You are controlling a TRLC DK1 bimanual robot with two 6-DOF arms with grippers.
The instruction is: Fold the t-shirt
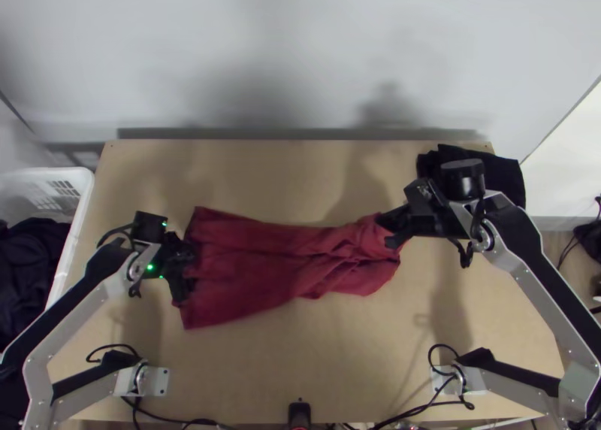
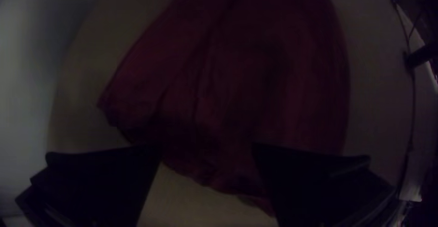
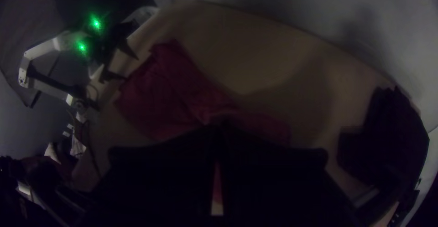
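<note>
- Pale wooden surface (image 1: 255, 171) before a light wall (image 1: 315, 46); black cloth (image 1: 507, 176) lies at its far right corner.
- Red t-shirt (image 1: 248, 261) lies lengthwise across the middle, wide toward the left, creased and bunched toward the right.
- Left claw (image 1: 186, 268): open, over the wide end.
- Right claw (image 1: 392, 231): closed, gripping the bunched end.

Left tool (image 1: 188, 270) — spread apart; right tool (image 1: 391, 231) — pinched together.
</note>
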